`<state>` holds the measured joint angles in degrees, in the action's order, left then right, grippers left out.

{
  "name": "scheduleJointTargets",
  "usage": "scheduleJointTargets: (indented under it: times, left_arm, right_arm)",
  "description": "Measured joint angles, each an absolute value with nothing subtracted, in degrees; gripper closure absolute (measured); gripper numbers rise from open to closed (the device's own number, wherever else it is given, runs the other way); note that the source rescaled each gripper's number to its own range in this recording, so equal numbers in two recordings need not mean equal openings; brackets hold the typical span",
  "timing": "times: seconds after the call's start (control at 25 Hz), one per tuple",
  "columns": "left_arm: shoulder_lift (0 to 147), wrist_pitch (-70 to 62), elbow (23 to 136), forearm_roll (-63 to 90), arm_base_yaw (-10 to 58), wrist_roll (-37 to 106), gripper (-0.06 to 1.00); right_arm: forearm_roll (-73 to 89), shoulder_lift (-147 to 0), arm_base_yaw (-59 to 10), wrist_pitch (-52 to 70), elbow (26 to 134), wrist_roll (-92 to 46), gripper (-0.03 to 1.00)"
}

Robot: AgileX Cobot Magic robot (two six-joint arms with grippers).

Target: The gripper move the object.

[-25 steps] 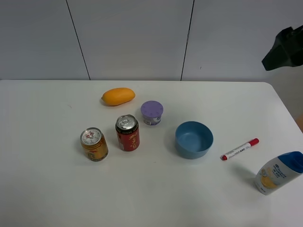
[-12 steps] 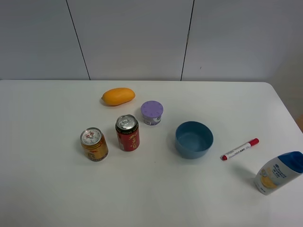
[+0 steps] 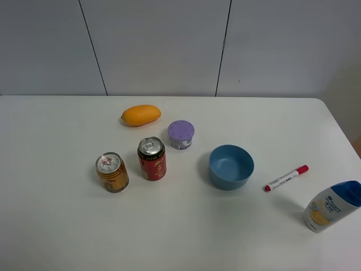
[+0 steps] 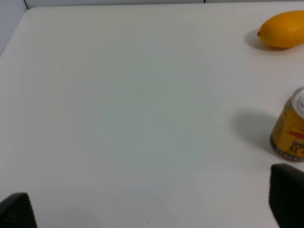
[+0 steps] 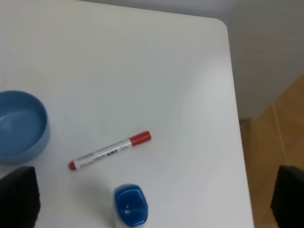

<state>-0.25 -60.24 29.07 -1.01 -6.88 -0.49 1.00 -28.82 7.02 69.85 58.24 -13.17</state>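
Observation:
The red can (image 3: 152,159) with yellow characters and a silver top stands upright on the white table (image 3: 51,226), left of centre. Neither gripper shows in the exterior high view. In the left wrist view my left gripper (image 4: 152,209) is open and empty, with its black fingertips (image 4: 16,211) at the two lower corners above bare table. The red can is out of that view. In the right wrist view my right gripper (image 5: 154,202) is open and empty, high above the table's right end, with its fingertips (image 5: 19,194) far apart.
A gold-yellow can (image 3: 112,172) stands left of the red can and shows in the left wrist view (image 4: 290,130). Behind are a mango (image 3: 141,114) and a purple-lidded cup (image 3: 181,134). To the right are a blue bowl (image 3: 231,166), a red marker (image 3: 286,178) and a shampoo bottle (image 3: 331,206).
A black arm part seen at the upper right edge of the exterior view one second ago has left the frame. The objects on the table have not moved.

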Motion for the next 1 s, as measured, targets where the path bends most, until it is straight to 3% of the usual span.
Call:
scheduleJointTargets:
  times: [0.6, 1.0]
  left_arm:
    - [-0.25, -60.24, 29.07, -1.01, -6.88, -0.49, -0.06]
    - [-0.25, -60.24, 29.07, -1.01, -6.88, -0.49, -0.06]
  right_arm:
    - [6.1, -1.15, 6.8, 64.02, 37.36, -11.01, -0.03]
    - [7.19, 0.12, 6.04, 61.51, 29.5, -9.29, -0.03]
